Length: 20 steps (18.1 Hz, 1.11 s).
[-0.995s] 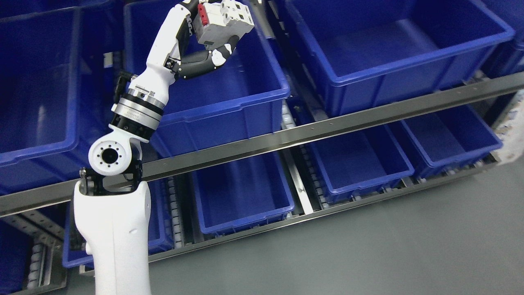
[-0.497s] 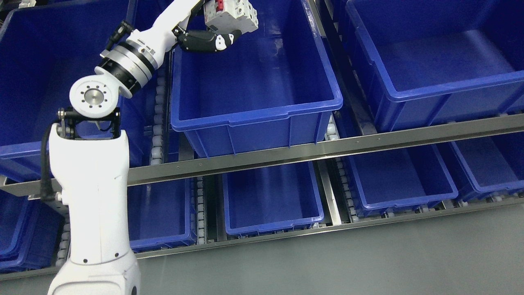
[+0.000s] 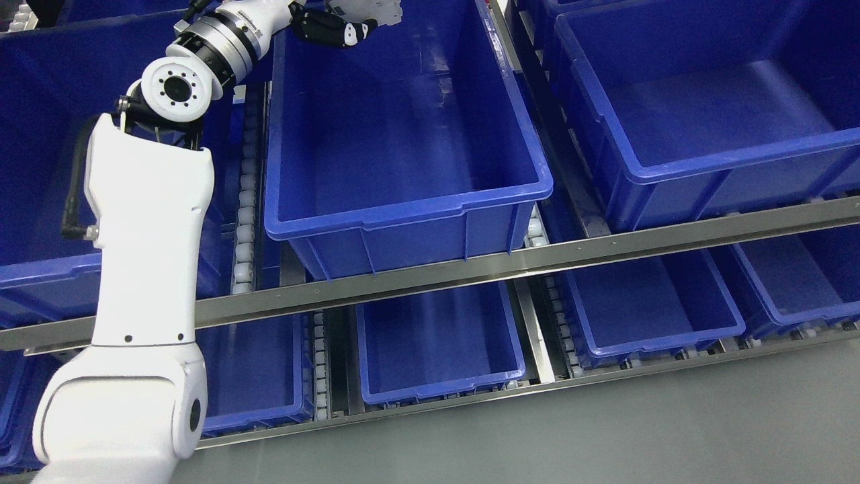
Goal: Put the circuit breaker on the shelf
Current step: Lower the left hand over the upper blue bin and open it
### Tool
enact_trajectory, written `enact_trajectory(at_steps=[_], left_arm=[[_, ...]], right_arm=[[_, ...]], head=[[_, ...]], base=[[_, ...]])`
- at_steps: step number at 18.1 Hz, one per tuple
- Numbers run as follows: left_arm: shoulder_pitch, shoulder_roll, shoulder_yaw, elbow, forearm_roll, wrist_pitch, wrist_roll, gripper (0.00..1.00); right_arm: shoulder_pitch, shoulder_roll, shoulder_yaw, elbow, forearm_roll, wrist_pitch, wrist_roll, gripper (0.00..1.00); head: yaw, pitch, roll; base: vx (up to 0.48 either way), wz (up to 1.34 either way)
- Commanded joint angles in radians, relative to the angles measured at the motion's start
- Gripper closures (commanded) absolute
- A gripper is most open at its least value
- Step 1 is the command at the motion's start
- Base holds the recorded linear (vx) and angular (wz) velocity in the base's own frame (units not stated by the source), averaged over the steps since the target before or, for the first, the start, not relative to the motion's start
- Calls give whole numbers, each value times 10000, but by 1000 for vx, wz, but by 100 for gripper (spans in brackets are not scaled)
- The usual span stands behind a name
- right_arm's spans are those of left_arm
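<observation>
A humanoid robot's left arm reaches up from the lower left toward the top edge of the head view, where its left hand [image 3: 349, 20] shows only in part. Dark fingers [image 3: 329, 30] curl under a pale grey block, apparently the circuit breaker [image 3: 376, 8], itself mostly cut off by the frame. The hand appears closed around it, though the grasp cannot be seen whole. The breaker hangs above the far left corner of the middle bin [image 3: 403, 208] on the upper shelf rail [image 3: 470, 269], apart from the bin's floor. Neighbouring blue bins stand to either side, and smaller ones sit on the lower tier. The right arm is out of view.

Judging from this, the step in hand is carrying the breaker over the bin for release. Doing it well likely means bringing the hand farther inside the bin's walls, lowering it close to the floor before the fingers loosen, and keeping the wrist clear of the left rim [image 3: 275, 121].
</observation>
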Motion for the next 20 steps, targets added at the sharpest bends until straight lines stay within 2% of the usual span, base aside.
enact_trajectory(at_steps=[1,7,10,16,18,20], left_arm=[[-664,151,-370,4574,-325,-254,568,88],[-710,-216,-277,5449,-295,-254,1489,83],[-710,-431,-385,5603,-310,-208,1888,73],[-695,-631,-431,6156,-310,-193,2272,71],[-695,-616,-446,6186,-310,-177,2273,60],[-695,-616,-446,6186,-310,-177,2273,54]], right_arm=[[168,-175,0,2,-13,-267,7,0],[168,-175,0,2,3,-267,7,0],[168,-175,0,2,-13,-267,7,0],[168,-175,0,2,3,-267,7,0],[168,-175,0,2,-13,-267,7,0],[168,-175,0,2,2,-267,7,0]], head=[[0,0,0],[0,0,0],[0,0,0],[0,0,0],[0,0,0],[0,0,0]], base=[[52,-68],[50,-90],[37,-38],[9,-13],[0,0],[0,0]])
